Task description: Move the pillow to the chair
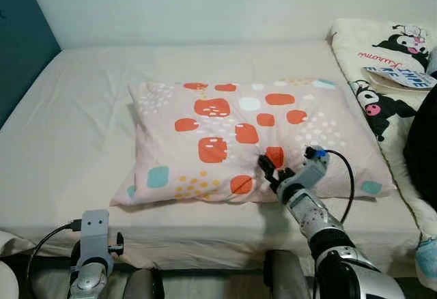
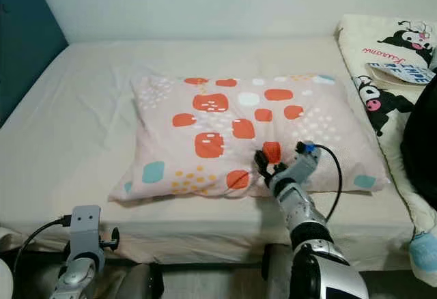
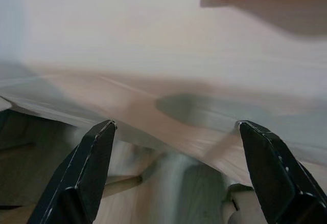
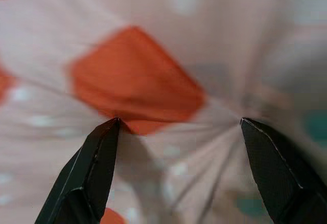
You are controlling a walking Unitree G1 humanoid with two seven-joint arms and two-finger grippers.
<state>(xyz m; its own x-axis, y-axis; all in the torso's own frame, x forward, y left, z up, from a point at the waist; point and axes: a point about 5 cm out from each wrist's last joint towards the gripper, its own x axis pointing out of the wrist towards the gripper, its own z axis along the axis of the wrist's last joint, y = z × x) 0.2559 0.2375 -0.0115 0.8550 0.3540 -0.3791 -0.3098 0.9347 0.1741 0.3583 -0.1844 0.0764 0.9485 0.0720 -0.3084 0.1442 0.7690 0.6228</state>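
blanket [image 1: 382,74] — cut by right edge | dark shape [image 1: 423,145] — cropped, unidentifiable

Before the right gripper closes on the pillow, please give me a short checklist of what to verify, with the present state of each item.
1. Right gripper at the pillow: ok, at its near edge.
2. Fingers open: ok, spread in the right wrist view.
3. Fabric between the fingertips: ok, bunched cloth there.
4. Pillow free of other things: ok, nothing on it.
5. Left gripper out of the way: ok, low by the bed edge.
6. Chair located: cannot tell.
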